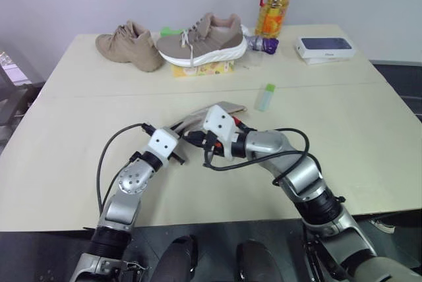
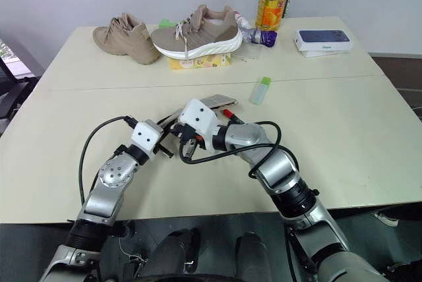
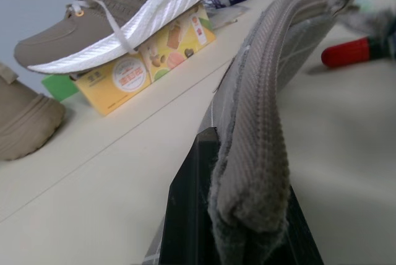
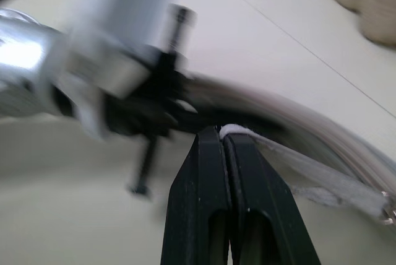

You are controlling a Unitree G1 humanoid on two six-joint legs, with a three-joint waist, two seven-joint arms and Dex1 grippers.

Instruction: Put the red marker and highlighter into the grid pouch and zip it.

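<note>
The grid pouch [image 1: 210,114] sits at the centre of the frame, lifted off the table [image 1: 66,117] between the two grippers; it looks light and limp, its ribbed zip edge sagging in an arc, so it will fold unless gripped at the seam corners or the pull cord; the left gripper [image 3: 238,212] is clamped on one end of that edge; the right gripper [image 4: 223,138] has its jaws pressed together, seemingly nipping a whitish bit at the pouch's edge, perhaps the cord; the red marker [image 2: 231,114] pokes out just right of the pouch, whether inside it I cannot tell; the highlighter [image 1: 265,97] lies apart, upper right of centre, small, rigid and likely slick, best pinched across its barrel.
</note>
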